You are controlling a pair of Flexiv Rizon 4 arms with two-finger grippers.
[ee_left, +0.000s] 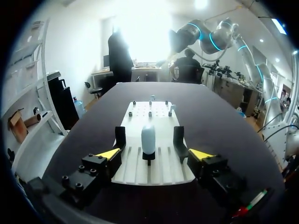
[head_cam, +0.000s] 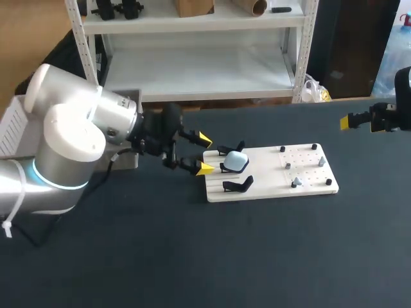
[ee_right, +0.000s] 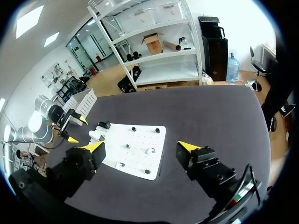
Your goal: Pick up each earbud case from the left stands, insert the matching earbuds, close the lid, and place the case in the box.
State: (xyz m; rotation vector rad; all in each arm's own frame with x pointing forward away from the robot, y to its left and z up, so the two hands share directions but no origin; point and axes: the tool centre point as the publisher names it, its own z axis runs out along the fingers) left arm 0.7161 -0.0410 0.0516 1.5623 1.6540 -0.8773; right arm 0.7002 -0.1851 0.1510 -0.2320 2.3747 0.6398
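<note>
A pale blue earbud case point(head_cam: 237, 160) sits shut on the middle black stand at the left end of the white board point(head_cam: 270, 189). Black stands point(head_cam: 239, 185) either side of it are empty. My left gripper point(head_cam: 204, 154) is open at the board's left edge, fingers level. In the left wrist view the case point(ee_left: 148, 139) stands just ahead of the gripper point(ee_left: 154, 154), centred between the fingers and untouched. Small pale earbuds point(head_cam: 296, 183) rest on the board's right half. My right gripper point(ee_right: 141, 147) is open and empty, high off the table's right side, with the board point(ee_right: 135, 149) far ahead.
Black pegs point(head_cam: 314, 147) stick up around the earbuds on the board's right half. The dark tabletop point(head_cam: 257, 256) stretches wide in front of the board and to its right. My left arm's bulky white links point(head_cam: 64, 147) fill the table's left side.
</note>
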